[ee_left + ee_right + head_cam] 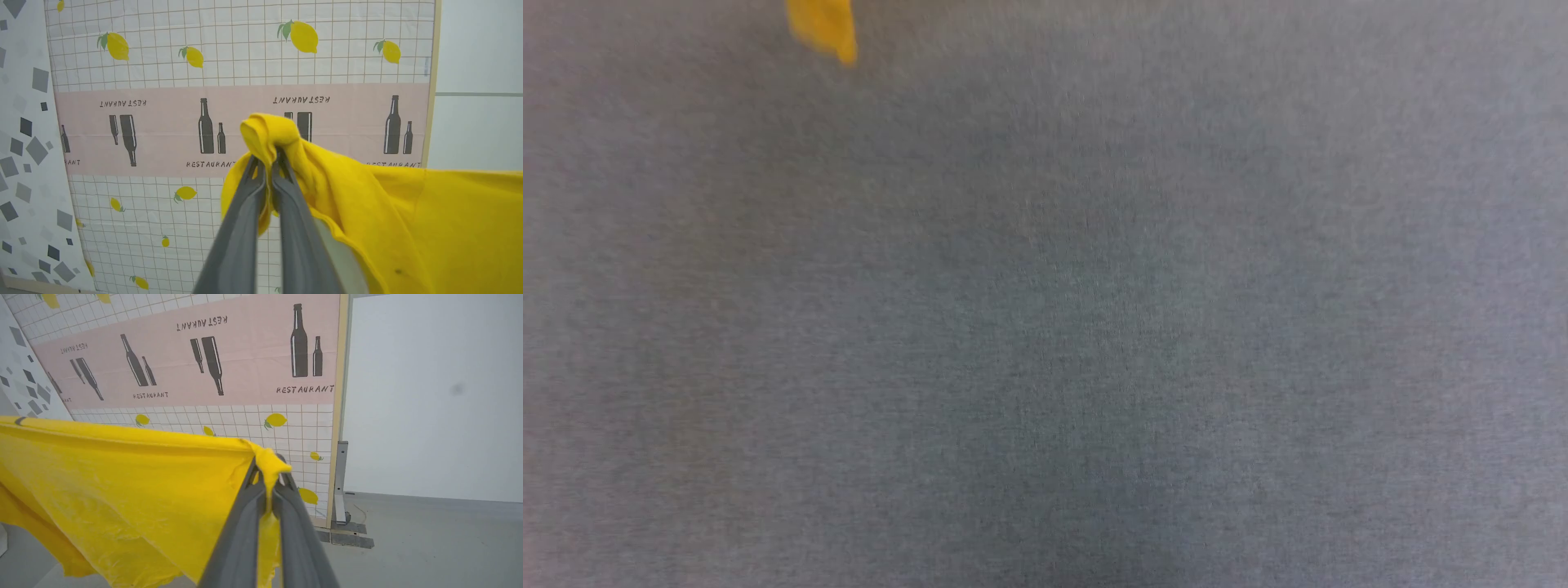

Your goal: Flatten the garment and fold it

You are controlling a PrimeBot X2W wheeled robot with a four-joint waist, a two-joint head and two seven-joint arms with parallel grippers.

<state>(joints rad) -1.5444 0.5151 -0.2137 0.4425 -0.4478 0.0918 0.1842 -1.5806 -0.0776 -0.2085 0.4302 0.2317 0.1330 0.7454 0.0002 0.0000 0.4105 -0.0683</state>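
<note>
The garment (429,220) is a mustard-yellow T-shirt held up in the air between both arms. In the left wrist view my left gripper (267,163) is shut on a bunched corner of it, and the cloth stretches away to the right. In the right wrist view my right gripper (267,467) is shut on another corner, with the garment (122,490) hanging taut to the left and drooping below. A small yellow tip of the garment (823,28) pokes in at the top left of the head view, above the grey table surface (1045,327). Its print is hidden.
A wall panel (229,73) printed with lemons, bottles and "RESTAURANT" stands ahead of both wrists. Right of it are a plain white wall (429,396), a post on a metal foot (341,486), and grey floor (429,539).
</note>
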